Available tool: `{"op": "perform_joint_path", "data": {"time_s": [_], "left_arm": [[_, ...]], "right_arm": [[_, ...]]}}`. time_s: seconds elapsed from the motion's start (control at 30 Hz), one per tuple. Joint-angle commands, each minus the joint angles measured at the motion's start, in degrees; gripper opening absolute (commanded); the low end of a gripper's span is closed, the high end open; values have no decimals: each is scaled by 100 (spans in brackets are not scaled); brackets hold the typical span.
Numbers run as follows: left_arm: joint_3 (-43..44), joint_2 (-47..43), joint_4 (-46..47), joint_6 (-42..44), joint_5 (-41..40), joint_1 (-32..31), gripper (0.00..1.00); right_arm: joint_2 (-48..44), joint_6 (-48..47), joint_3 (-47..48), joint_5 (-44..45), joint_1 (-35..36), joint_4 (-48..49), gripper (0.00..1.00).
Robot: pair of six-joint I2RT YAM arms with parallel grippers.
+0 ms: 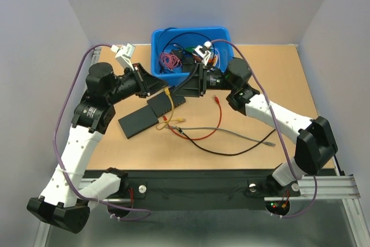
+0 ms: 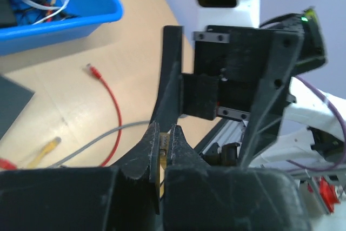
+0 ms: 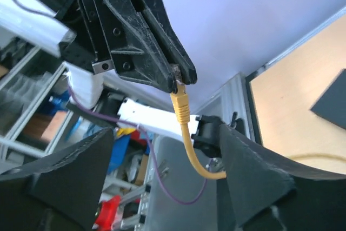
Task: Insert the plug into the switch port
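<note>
Right gripper (image 3: pixel 165 133), broad matte-black wedge fingers spread apart, faces the left gripper (image 3: pixel 181 77). Beneath both lies the flat rectangular black switch (image 1: pixel 141 121). Left gripper's tapered tips are clamped on the small ribbed yellow plug (image 3: pixel 181 104).

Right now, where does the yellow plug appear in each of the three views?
Top external: yellow plug near the centre, just below the blue bin.
Left wrist: yellow plug low centre, pinched between this arm's own fingertips.
Right wrist: yellow plug at centre, hanging under black tips.
Shared landmark: the left gripper, shut on it.
</note>
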Motion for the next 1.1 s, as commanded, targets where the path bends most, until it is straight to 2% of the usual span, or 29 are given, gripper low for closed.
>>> {"op": "perform_joint_path", "data": {"time_s": [0.0,0.03,0.1,0.13,0.17,0.2,0.27,0.4,0.53,0.77,0.93,1.07], "left_arm": [[761,317,-926,-16,-1007,75,0],[860,379,-1260,-51,-1097,93,0],[1001,502,-1359,-217,-1220,93,0],[1027,529,-1368,-280,-1238,101,0],[1080,590,-1377,-367,-1282,102,0],[1115,643,-1464,-490,-1361,119,0],[1168,783,-1544,-605,-1406,128,0],[1133,889,-1527,-790,-1371,154,0],[1212,951,-1465,-834,-1379,216,0],[1221,934,-1404,-922,-1265,400,0],[1010,846,-1290,-992,-1186,418,0],[861,810,-1184,-1027,-1133,418,0]], "right_arm": [[-374,-1419,495,798,-203,-1138,88],[-392,-1934,786,1081,-194,-2502,88],[-287,-2648,1235,1591,-141,-3487,88],[-234,-3190,1724,2133,-106,-4353,84],[-94,-3465,1938,2434,33,-4710,81],[-15,-3964,2436,3116,148,-5026,74],[248,-4345,2834,3674,542,-5722,69],[504,-4619,3214,4080,878,-5970,64],[601,-4760,3329,4203,1063,-6031,53],[663,-4839,3215,4344,1230,-6146,51],[707,-4804,3205,4371,1256,-6128,44],[803,-4804,3284,4292,1291,-6120,43]]}}
